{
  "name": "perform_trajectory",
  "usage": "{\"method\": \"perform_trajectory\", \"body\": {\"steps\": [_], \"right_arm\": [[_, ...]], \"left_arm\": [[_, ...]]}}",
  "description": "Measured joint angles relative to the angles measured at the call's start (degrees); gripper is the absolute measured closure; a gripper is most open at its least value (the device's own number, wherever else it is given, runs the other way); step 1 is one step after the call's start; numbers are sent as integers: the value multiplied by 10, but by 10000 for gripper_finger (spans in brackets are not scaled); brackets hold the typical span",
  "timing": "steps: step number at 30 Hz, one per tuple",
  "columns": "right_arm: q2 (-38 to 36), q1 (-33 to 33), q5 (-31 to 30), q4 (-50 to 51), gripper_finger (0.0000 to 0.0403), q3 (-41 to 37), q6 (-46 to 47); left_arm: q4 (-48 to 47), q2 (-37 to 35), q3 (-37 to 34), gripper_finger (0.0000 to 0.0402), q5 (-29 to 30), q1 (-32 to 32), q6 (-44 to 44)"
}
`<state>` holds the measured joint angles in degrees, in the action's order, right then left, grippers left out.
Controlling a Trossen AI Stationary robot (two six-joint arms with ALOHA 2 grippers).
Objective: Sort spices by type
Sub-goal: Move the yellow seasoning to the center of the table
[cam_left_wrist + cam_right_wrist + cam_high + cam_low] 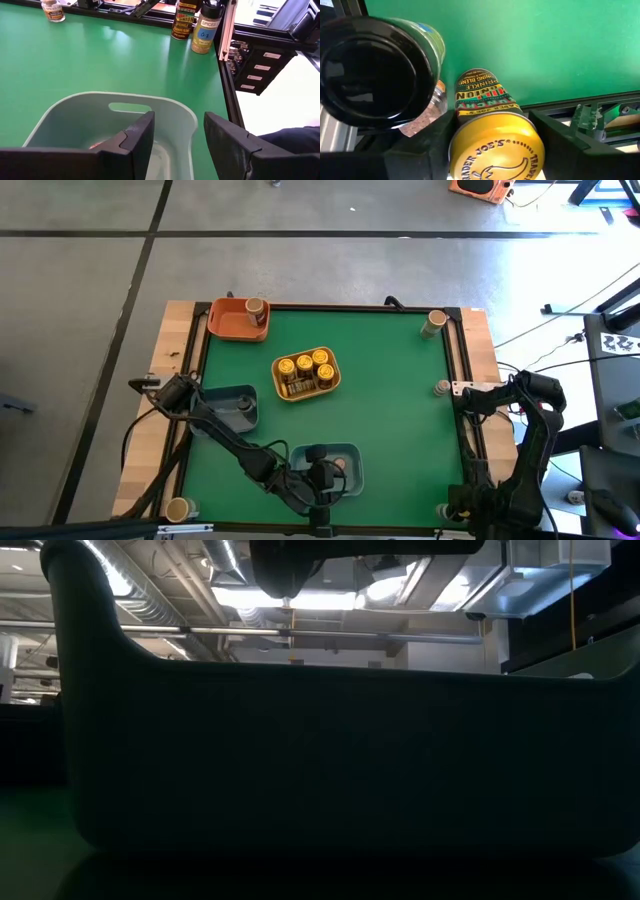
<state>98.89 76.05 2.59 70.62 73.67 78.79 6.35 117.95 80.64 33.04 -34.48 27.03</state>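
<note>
Gold-lidded spice jar between the right hand's fingers at the worktop's 4 o'clock corner

The gold-lidded cylindrical spice jar (492,135) sits between the right hand (490,150) fingers; whether they grip it I cannot tell. A black-lidded jar (375,75) stands just beside. At 6 o'clock, the left hand (175,142) hangs part-open, holding nothing, over the pale blue plastic tray (75,112).

From above we look straight down on the whole green-topped table (390,410) and both arms. Our table-height camera faces level into the room, nearly filled by the near wall of a grey-blue plastic tray (330,760). Our left wrist camera looks closely down into the same grey-blue tray, across the table. Our right wrist camera sits very close over a yellow-lidded cylindrical spice jar (495,145) at the table's edge.
</note>
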Motion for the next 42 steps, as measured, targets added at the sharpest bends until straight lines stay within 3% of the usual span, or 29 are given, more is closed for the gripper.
{"method": "perform_trajectory", "body": {"steps": [8,22,35,42], "right_arm": [[0,-21,4,56,174,16,-42],[0,-105,-82,151,174,55,-135],[-55,-229,-178,155,173,55,-282],[-58,-322,-182,142,169,54,-385]], "left_arm": [[0,0,0,233,0,0,-4],[-4,-4,0,233,0,-2,-18],[-118,-52,0,233,3,-5,-35],[-151,-81,-10,233,5,-27,-77]]}}
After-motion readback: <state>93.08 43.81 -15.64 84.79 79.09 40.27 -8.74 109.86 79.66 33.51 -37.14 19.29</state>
